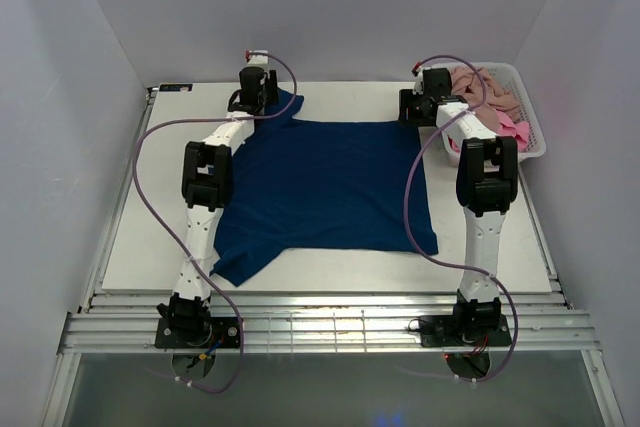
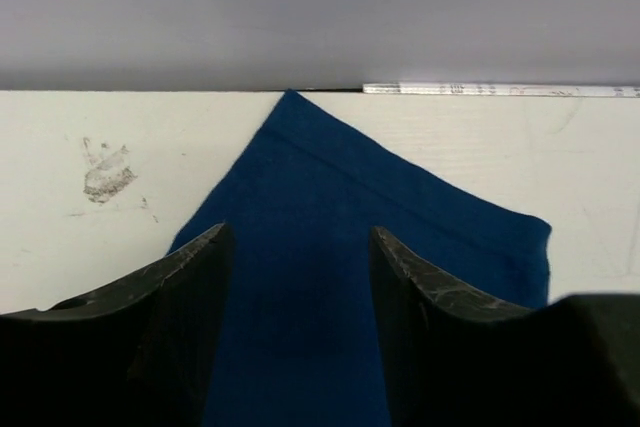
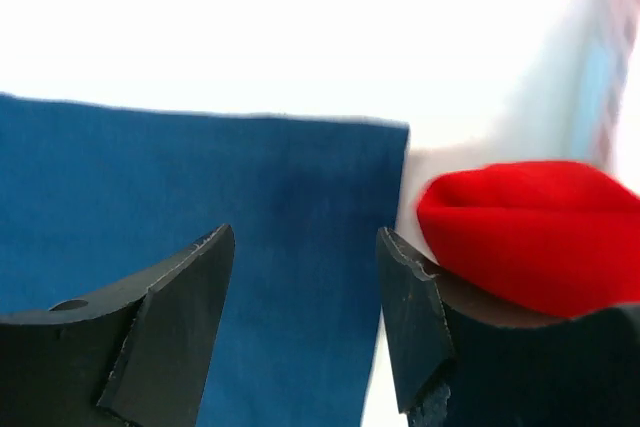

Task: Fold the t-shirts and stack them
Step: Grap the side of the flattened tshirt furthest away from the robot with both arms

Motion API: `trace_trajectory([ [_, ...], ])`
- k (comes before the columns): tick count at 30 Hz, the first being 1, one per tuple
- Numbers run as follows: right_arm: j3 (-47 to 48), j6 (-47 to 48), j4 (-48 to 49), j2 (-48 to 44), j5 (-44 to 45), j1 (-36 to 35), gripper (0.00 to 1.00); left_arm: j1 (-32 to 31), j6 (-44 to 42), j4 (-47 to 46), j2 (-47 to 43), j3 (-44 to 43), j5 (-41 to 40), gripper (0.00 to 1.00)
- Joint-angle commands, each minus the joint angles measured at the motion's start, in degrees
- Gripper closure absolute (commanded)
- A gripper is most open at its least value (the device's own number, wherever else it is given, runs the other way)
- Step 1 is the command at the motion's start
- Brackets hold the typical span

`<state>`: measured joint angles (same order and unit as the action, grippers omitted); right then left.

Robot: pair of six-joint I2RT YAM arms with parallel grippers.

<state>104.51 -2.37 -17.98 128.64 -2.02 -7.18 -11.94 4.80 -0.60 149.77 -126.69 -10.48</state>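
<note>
Item 1. Navy t-shirt [image 1: 335, 192]: lying spread flat on the table [image 1: 140, 247], a gripper hanging over each far corner.

Item 2. Left gripper [image 2: 298, 257]: jaws standing apart at a moderate width and clamping nothing. A navy sleeve is filling the gap between its fingers [image 2: 190, 297] and tapering to a point ahead of the tips, at the table's far edge. The cloth is running out past the right-hand finger; bare table is showing outside the left-hand one.

Item 3. Grey smudge [image 2: 108, 175]: sitting on the table ahead of the left-hand finger and outside it, clear of the cloth.

Item 4. White strip [image 2: 500, 89]: lying along the far table edge, ahead of the right-hand finger.

Item 5. Right gripper [image 3: 305, 257]: jaws likewise standing apart, gripping nothing. Navy cloth is lying under the gap and out beyond the left-hand finger; its side edge is running just inside the right-hand finger, and its corner is lying ahead of that tip.

Item 6. Red cloth [image 3: 530, 232]: bulging just outside the right-hand finger (contact with the finger cannot be told).

Item 7. Basket [image 1: 536, 152]: white, standing beside the right gripper, holding pink-beige t-shirts [image 1: 490, 92] and a bright pink t-shirt [image 1: 512, 129].
</note>
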Motion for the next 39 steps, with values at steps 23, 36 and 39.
trace_trajectory([
  [23, 9.1, 4.9, -0.7, 7.5, 8.5, 0.6, 0.36, 6.9, 6.1, -17.2, 5.1, -3.1, 16.5, 0.25],
  [36, 9.2, 4.4, -1.9, 7.7, 14.1, 0.6, 0.32, 7.2, 6.7, -10.8, 8.3, -7.2, 17.9, 0.23],
  [39, 9.4, 4.1, -2.1, 7.9, 15.1, 0.6, 0.31, 7.2, 7.2, -10.7, 8.8, -7.5, 18.5, 0.23],
])
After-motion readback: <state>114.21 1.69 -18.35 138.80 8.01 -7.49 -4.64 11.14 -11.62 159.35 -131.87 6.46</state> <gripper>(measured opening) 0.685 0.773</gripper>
